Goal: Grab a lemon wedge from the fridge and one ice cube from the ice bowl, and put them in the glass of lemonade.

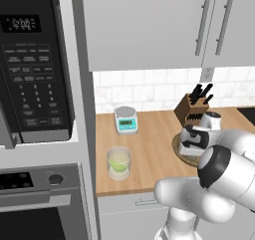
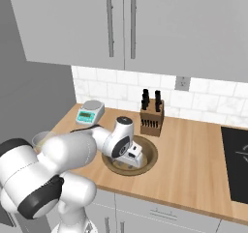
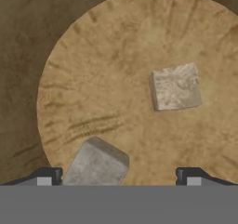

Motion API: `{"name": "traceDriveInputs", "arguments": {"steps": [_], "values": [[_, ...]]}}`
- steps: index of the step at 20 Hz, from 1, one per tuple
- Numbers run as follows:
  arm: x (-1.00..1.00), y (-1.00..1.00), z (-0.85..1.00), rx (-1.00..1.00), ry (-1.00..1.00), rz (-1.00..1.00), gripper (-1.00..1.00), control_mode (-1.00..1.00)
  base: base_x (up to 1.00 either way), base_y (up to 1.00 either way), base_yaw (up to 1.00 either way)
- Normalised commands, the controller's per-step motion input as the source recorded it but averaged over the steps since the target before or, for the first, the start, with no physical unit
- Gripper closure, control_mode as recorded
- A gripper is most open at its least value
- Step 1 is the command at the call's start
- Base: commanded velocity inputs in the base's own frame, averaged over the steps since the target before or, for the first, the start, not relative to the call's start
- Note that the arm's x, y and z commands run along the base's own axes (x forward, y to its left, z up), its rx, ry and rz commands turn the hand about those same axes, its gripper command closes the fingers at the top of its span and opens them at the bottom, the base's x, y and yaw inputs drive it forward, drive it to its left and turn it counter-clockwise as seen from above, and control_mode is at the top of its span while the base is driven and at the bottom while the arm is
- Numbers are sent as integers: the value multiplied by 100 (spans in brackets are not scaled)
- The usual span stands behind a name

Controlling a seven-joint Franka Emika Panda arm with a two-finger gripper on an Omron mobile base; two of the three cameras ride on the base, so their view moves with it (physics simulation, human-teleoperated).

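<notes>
Bowl (image 2: 151, 155): centre of right base view, on counter (image 2: 193, 145); our fingers (image 3: 118, 175) spread wide, empty, low inside. Two cubes: one (image 3: 175, 86) right of centre, one (image 3: 96, 163) bottom, between fingers. Glass (image 1: 119, 163): lower centre of left base view. We judge ice grab pending; lemon step unverifiable.

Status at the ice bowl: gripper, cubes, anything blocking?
Gripper open, down inside the ice bowl. Nearer ice cube between the fingertips, not gripped; second ice cube lies apart. Glass of lemonade waits on the counter. Nothing blocking.

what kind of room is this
A rendered home kitchen: a wooden counter under grey wall cabinets, with a microwave above an oven and a knife block.
</notes>
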Motion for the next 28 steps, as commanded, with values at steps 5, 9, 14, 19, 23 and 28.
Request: {"name": "traceDriveInputs", "arguments": {"steps": [5, 9, 14, 19, 23, 28], "values": [[0, 0, 0, 0, 0, 0, -100, -100, 0, 0, 0], [0, 0, 0, 0, 0, 0, -100, -100, 0, 0, 0], [0, 0, 0, 0, 0, 0, 100, -100, 0, 0, 0], [0, 0, 0, 0, 0, 0, 100, -100, 0, 0, 0], [0, 0, 0, 0, 0, 0, 100, -100, 0, 0, 0], [0, -1, 0, 0, 0, 0, 100, -100, 0, 0, 0]]}}
